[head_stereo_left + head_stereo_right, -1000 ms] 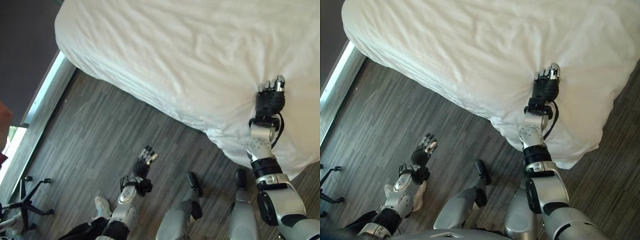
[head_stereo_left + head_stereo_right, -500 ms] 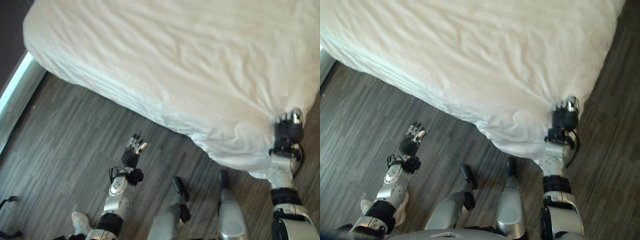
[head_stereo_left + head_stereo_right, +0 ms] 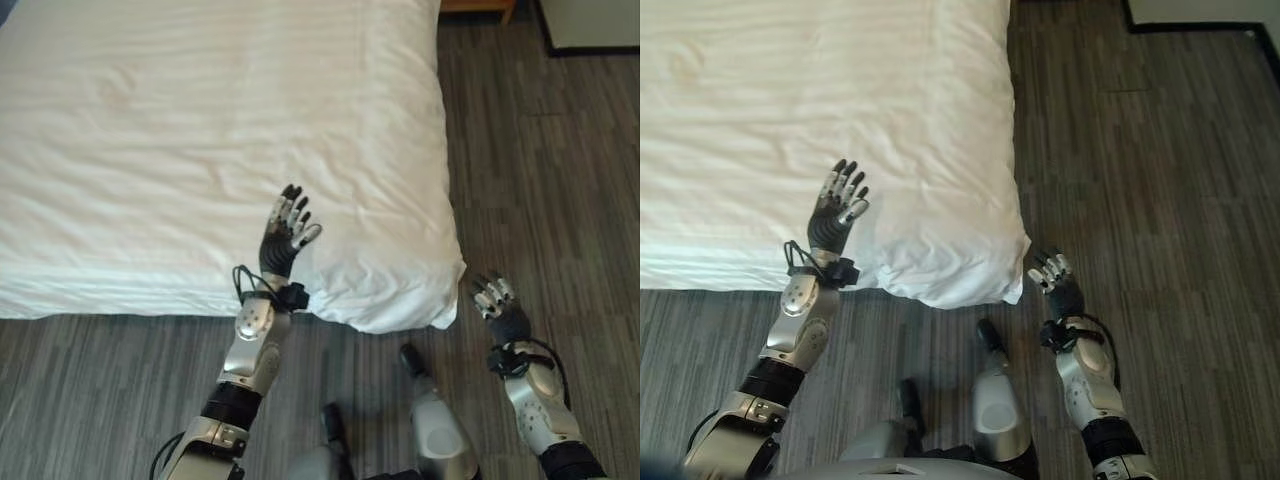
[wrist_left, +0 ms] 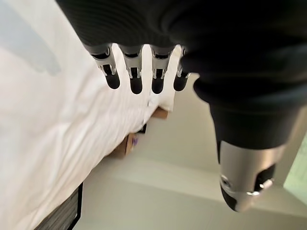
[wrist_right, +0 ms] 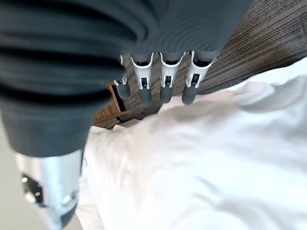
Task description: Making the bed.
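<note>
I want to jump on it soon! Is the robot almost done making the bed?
Nearly, it seems. The white cover lies flat over the bed, with just light wrinkles. Nothing is held: the left hand is open over the near corner, the right hand open beside it above the floor. That puffy corner may need smoothing.

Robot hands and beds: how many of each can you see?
Robot hands: 2, the left hand over the white bed and the right hand over the wooden floor.
Beds: 1.
Total: 3.
</note>
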Available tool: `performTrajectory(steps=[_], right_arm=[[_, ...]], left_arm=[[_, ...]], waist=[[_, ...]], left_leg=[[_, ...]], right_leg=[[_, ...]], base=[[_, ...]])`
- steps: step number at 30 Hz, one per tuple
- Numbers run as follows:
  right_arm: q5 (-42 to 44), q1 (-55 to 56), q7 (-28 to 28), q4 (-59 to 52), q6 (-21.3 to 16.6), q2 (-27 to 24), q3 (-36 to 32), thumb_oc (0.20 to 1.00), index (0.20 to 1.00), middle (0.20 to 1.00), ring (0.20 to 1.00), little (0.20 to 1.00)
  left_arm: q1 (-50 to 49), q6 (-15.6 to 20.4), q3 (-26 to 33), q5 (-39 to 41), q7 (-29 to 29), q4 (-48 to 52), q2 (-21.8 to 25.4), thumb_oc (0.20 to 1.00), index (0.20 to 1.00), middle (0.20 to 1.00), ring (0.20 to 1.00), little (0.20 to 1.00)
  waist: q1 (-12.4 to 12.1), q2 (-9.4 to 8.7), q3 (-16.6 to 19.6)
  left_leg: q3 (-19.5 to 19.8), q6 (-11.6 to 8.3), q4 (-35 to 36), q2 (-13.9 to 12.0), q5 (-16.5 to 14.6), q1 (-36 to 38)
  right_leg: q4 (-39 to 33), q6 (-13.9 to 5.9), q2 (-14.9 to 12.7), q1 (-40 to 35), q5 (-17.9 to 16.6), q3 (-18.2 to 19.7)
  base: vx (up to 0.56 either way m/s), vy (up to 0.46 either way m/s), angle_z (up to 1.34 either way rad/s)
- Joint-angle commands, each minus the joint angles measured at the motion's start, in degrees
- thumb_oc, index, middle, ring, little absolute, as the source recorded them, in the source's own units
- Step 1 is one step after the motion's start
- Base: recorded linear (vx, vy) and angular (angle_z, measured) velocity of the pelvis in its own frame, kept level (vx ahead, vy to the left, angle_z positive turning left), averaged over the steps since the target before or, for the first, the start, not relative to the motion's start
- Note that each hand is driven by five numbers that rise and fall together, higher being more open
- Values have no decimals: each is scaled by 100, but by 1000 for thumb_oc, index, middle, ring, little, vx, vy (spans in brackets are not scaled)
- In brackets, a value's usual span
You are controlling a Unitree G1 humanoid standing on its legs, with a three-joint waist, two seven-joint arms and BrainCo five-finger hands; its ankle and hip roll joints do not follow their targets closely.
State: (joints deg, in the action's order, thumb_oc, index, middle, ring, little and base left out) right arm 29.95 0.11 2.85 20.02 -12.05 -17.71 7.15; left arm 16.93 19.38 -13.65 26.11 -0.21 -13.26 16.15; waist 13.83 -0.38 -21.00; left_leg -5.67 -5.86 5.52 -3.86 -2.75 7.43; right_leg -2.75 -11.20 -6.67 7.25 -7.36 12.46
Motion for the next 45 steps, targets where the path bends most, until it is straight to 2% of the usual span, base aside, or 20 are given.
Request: performTrajectory(steps=[1, 7, 8, 9, 10, 11, 16, 17, 21, 25, 26, 27, 28, 29, 31, 33, 36, 40, 43, 45], right_arm=[[-1498, 355, -276, -832, -170, -254, 134, 1000, 1000, 1000, 1000, 1000], [-2329, 386, -407, -1612, -61, -438, 188, 1000, 1000, 1000, 1000, 1000], [-2449, 345, -461, -1739, -42, -435, 230, 1000, 1000, 1000, 1000, 1000], [-2312, 262, -359, -1916, -63, -381, 406, 1000, 1000, 1000, 1000, 1000], [-2231, 267, -294, -2015, -68, -373, 445, 1000, 1000, 1000, 1000, 1000], [-2089, 317, -340, -2051, -96, -427, 270, 1000, 1000, 1000, 1000, 1000], [-2065, 465, -254, -2397, -202, -551, -14, 1000, 1000, 1000, 1000, 1000], [-2089, 535, -208, -2336, -186, -570, -40, 1000, 1000, 1000, 1000, 1000], [-2004, 827, -99, -2319, -190, -495, -174, 1000, 1000, 1000, 1000, 1000], [-1908, 910, -97, -2448, -250, -566, -238, 1000, 1000, 1000, 1000, 1000], [-1868, 907, -92, -2462, -268, -587, -196, 1000, 1000, 1000, 1000, 1000], [-1919, 797, -153, -2507, -272, -715, -36, 1000, 1000, 1000, 1000, 1000], [-1891, 750, -164, -2535, -273, -757, 44, 1000, 1000, 1000, 1000, 1000], [-1855, 687, -159, -2564, -231, -788, 147, 1000, 1000, 1000, 1000, 1000], [-1841, 646, -137, -2603, -224, -824, 360, 1000, 1000, 1000, 1000, 1000], [-1840, 614, -122, -2590, -231, -824, 452, 1000, 1000, 1000, 1000, 1000], [-1802, 543, -105, -2526, -246, -808, 626, 1000, 1000, 1000, 1000, 1000], [-1804, 517, -188, -2475, -242, -822, 711, 1000, 1000, 1000, 1000, 1000], [-1906, 522, -303, -2467, -239, -874, 627, 1000, 1000, 1000, 1000, 1000], [-2004, 571, -386, -2498, -195, -879, 551, 1000, 1000, 1000, 1000, 1000]], left_arm=[[-691, 162, -19, -655, 172, 404, 284, 1000, 1000, 1000, 1000, 1000], [-1015, 67, 65, -759, 262, 500, 534, 1000, 1000, 1000, 1000, 1000], [-1053, 34, 73, -825, 309, 469, 570, 1000, 1000, 1000, 1000, 1000], [-1239, -2, 173, -908, 417, 496, 602, 1000, 1000, 1000, 1000, 1000], [-1345, -28, 237, -866, 405, 502, 580, 1000, 1000, 1000, 1000, 1000], [-1957, -183, 518, -683, 115, 1789, 820, 1000, 1000, 1000, 1000, 1000], [-2683, 91, 954, -115, -186, 2122, 757, 1000, 1000, 1000, 1000, 1000], [-2668, 31, 919, -28, -272, 2210, 714, 1000, 1000, 1000, 1000, 1000], [-2615, 3, 728, 31, -451, 2179, 624, 1000, 1000, 1000, 1000, 1000], [-2459, -2, 530, 270, -545, 2170, 559, 1000, 1000, 1000, 1000, 1000], [-2423, -2, 471, 305, -526, 2161, 545, 1000, 1000, 1000, 1000, 1000], [-2332, 13, 320, 330, -403, 2121, 487, 1000, 1000, 1000, 1000, 1000], [-2317, 32, 263, 355, -356, 2126, 436, 1000, 1000, 1000, 1000, 1000], [-2337, 37, 230, 331, -255, 2139, 398, 1000, 1000, 1000, 1000, 1000], [-2344, 93, 130, 309, -176, 2138, 305, 1000, 1000, 1000, 1000, 1000], [-2344, 121, 104, 347, -174, 2150, 264, 1000, 1000, 1000, 1000, 1000], [-2359, 144, 29, 367, -116, 2145, 240, 1000, 1000, 1000, 1000, 1000], [-2279, 126, -80, 272, 45, 2096, 260, 1000, 1000, 1000, 1000, 1000], [-2186, 126, -124, 169, 160, 2108, 234, 1000, 1000, 1000, 1000, 1000], [-2203, 122, -110, 153, 201, 2130, 214, 1000, 1000, 1000, 1000, 1000]], waist=[[-13, -270, 925], [-61, -376, 857], [-140, -318, 808], [-299, -257, 802], [-365, -239, 832], [-617, -118, 879], [-921, -22, 1024], [-970, -6, 1107], [-847, -28, 1208], [-803, -63, 1110], [-824, -55, 1071], [-965, -105, 886], [-997, -120, 853], [-1099, -163, 828], [-1294, -178, 790], [-1366, -174, 774], [-1457, -75, 819], [-1678, 77, 820], [-1712, 101, 769], [-1651, 161, 829]], left_leg=[[-246, -9, -52, 34, -384, 393], [-546, 93, -52, -23, -274, 335], [-691, 141, -52, -85, -235, 329], [-1077, 180, -52, -167, -65, 275], [-1264, 192, -52, -195, -16, 264], [-1543, 243, -107, -266, 77, 201], [-2091, 230, -173, -386, 73, 272], [-2412, 191, -270, -460, 87, 298], [-2711, -17, -681, -726, 93, 350], [-2824, -319, -2060, -1282, 300, 120], [-2707, -498, -2673, -1547, 602, -7], [-2095, -532, -3680, -1805, 1245, -426], [-1800, -472, -3785, -1760, 1213, -572], [-1330, -362, -3845, -1433, 1015, -745], [-582, -216, -3658, -858, 692, -1125], [-371, -182, -3394, -691, 641, -1193], [-292, -67, -2031, -561, 392, -1183], [-181, -141, -525, -311, 1064, -1512], [-674, -187, -128, -372, 1183, -1874], [-1709, -97, -179, -644, 1330, -1946]], right_leg=[[-72, -337, -198, 351, -389, -671], [75, -380, -219, 621, -471, -1115], [233, -273, -327, 594, -229, -1694], [645, 22, -622, 399, 92, -2769], [798, 94, -705, 261, 174, -3012], [1049, 143, -868, -152, 350, -3368], [1493, 45, -1112, -609, 560, -3719], [1362, 56, -1184, -757, 559, -4163], [738, 156, -804, -945, 680, -4020], [365, 410, -449, -1247, 897, -3871], [210, 533, -256, -1385, 1007, -3764], [18, 788, -32, -1521, 1048, -3541], [-77, 811, -6, -1544, 1047, -3392], [-85, 818, -13, -1524, 1036, -3146], [-86, 774, -31, -1517, 1036, -2670], [-98, 734, -40, -1514, 1025, -2498], [-167, 591, -8, -1624, 1127, -2258], [-218, 563, 195, -1955, 1359, -2001], [-192, 553, 224, -2218, 1569, -2074], [-133, 512, 291, -2497, 1773, -2167]], base=[[-165, 70, -34], [-202, 34, -70], [-369, 20, -93], [-458, 18, -128], [-490, -39, -178], [-318, -49, -175], [-91, -62, -118], [-28, -91, -103], [80, -276, -92], [115, -286, -125], [86, -367, -106], [103, -375, -127], [95, -250, -135], [129, -57, -137], [122, -6, -145], [106, 18, -147], [230, 71, -103], [366, 49, -86], [311, 50, -12], [395, 124, -8]])
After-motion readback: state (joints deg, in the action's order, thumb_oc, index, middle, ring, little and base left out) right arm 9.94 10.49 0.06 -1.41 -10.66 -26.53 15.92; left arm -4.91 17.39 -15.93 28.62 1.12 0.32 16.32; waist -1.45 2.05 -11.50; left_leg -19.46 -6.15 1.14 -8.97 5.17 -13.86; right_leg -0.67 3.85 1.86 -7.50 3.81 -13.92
